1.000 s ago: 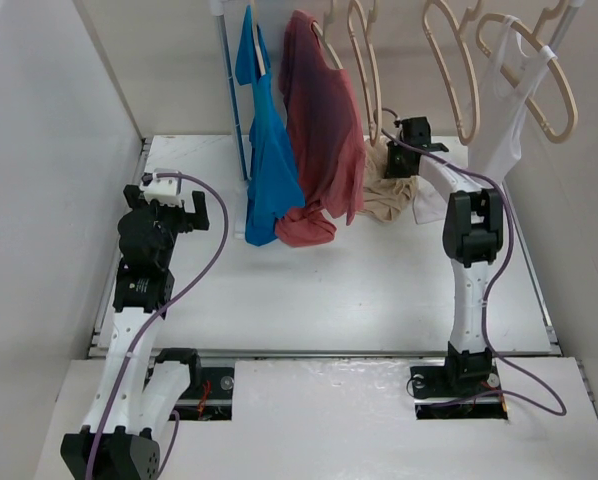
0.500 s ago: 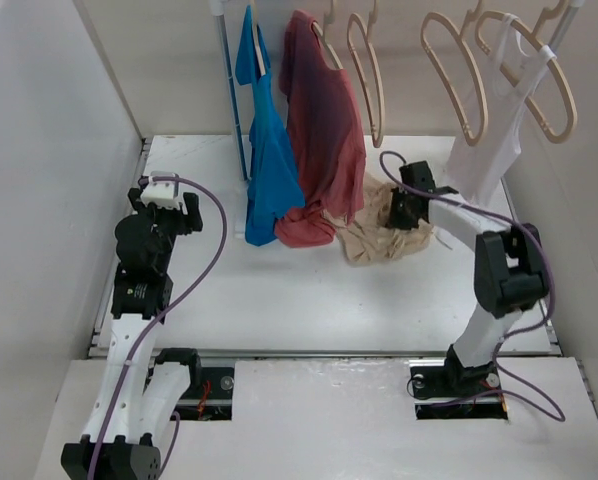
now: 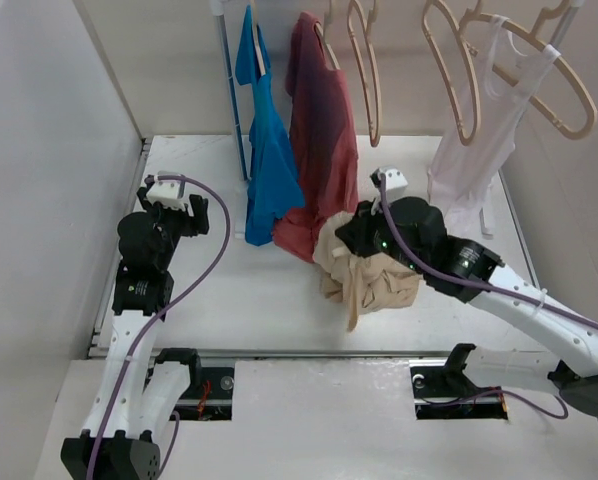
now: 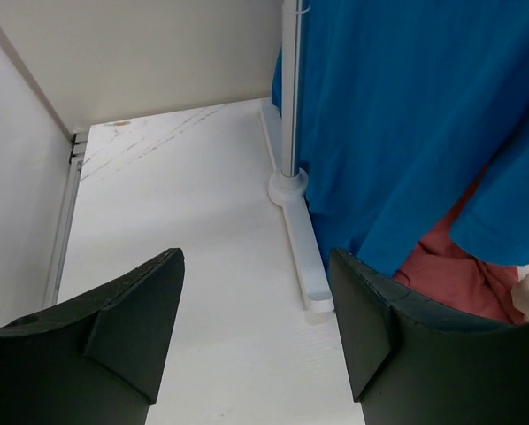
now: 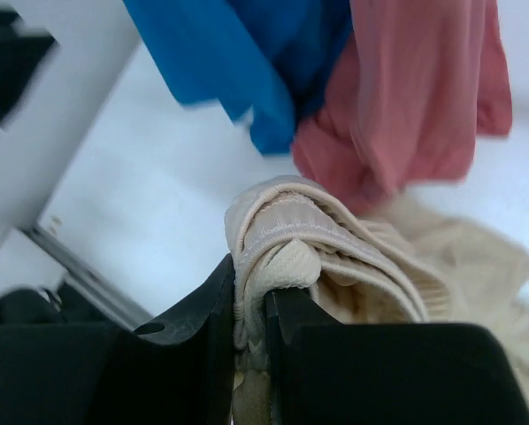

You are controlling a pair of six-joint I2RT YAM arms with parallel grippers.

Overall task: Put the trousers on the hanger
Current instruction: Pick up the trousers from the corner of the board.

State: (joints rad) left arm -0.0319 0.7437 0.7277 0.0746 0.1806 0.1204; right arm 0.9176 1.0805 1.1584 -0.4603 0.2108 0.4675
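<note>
Since a moment ago, the right arm (image 3: pixel 499 285) is reaching high across the desk (image 3: pixel 259 300) toward the middle, and it is bringing the trousers (image 3: pixel 374 280) along from the far side. The trousers are now hanging in a soft bunch from the right gripper over the middle of the desk. They are hanging at about 5 o'clock from the bottom of the red T-shirt (image 3: pixel 324 130) and are touching it.

At 9 o'clock from the red T-shirt, the blue shirt (image 3: pixel 269 170) is hanging by the white rack pole (image 4: pixel 289 97). At 3 o'clock, the white vest (image 3: pixel 474 140) is hanging on its own hanger. Between the red T-shirt and the vest, the hanger (image 3: pixel 465 136) is hanging bare, at about 1 o'clock from the trousers and well apart from them.

The right gripper (image 5: pixel 251 301) is squeezing tight on a bunched, stretchy edge of the trousers (image 5: pixel 282 239), and the cloth is poking up between its fingers.

The left gripper (image 4: pixel 256 310) is waiting at the 9 o'clock side of the desk with its fingers spread wide. It is holding nothing and is pointing at the foot of the rack pole.
</note>
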